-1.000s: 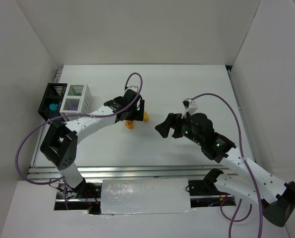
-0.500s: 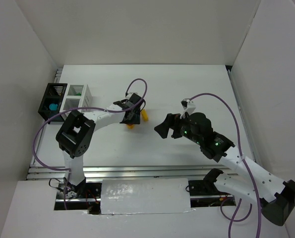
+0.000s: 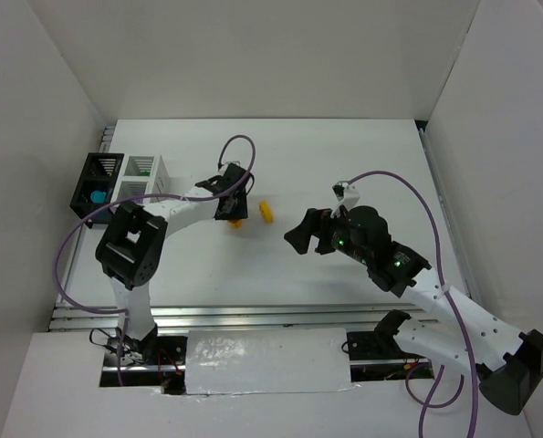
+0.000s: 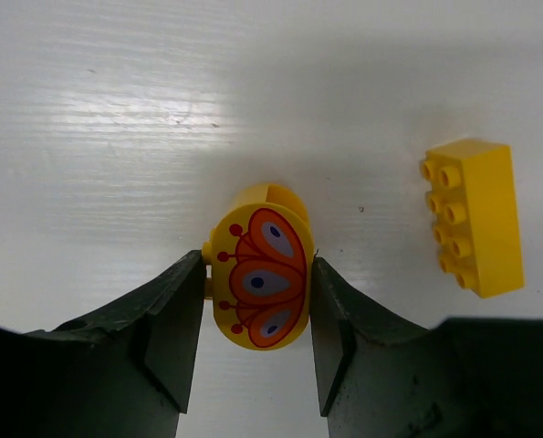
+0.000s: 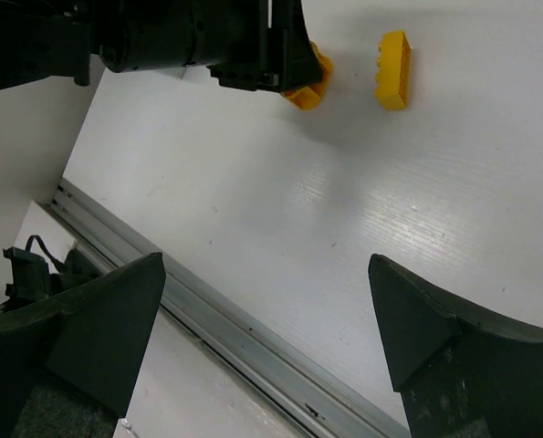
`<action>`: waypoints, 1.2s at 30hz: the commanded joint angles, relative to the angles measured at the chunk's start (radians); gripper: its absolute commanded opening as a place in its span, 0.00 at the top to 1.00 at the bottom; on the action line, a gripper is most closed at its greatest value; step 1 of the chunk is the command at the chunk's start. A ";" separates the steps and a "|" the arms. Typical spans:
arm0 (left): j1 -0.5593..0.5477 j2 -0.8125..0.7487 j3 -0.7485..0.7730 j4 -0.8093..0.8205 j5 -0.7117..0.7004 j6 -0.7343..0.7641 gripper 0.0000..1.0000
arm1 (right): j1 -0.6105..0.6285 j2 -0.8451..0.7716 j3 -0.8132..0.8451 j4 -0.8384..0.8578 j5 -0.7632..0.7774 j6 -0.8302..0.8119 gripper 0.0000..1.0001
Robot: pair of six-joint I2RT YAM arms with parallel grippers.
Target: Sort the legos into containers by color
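Note:
A rounded yellow lego with an orange butterfly print (image 4: 260,278) is just above the white table, and my left gripper (image 4: 257,265) is shut on it, one jaw against each side. From above only a sliver of this lego (image 3: 235,222) shows under the left gripper (image 3: 232,210). A long yellow studded lego (image 4: 472,217) lies loose just to its right (image 3: 266,212) (image 5: 394,69). The black container (image 3: 96,175) and the white container (image 3: 145,178) adjoin at the far left. A teal lego (image 3: 97,195) lies in the black one. My right gripper (image 3: 300,235) (image 5: 266,265) hangs open over bare table, holding nothing.
White walls close the table in at the back and on both sides. A metal rail (image 5: 253,324) runs along the near edge, below the right gripper. Purple cables (image 3: 381,178) loop above both arms.
My left gripper has closed from wide open onto the butterfly lego and has shifted a little to the left, away from the long yellow lego. The right arm has stayed still.

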 commanded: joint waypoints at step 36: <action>0.843 -0.209 0.042 0.521 -0.079 -0.005 1.00 | -0.023 -0.011 -0.010 0.092 -0.082 -0.029 0.00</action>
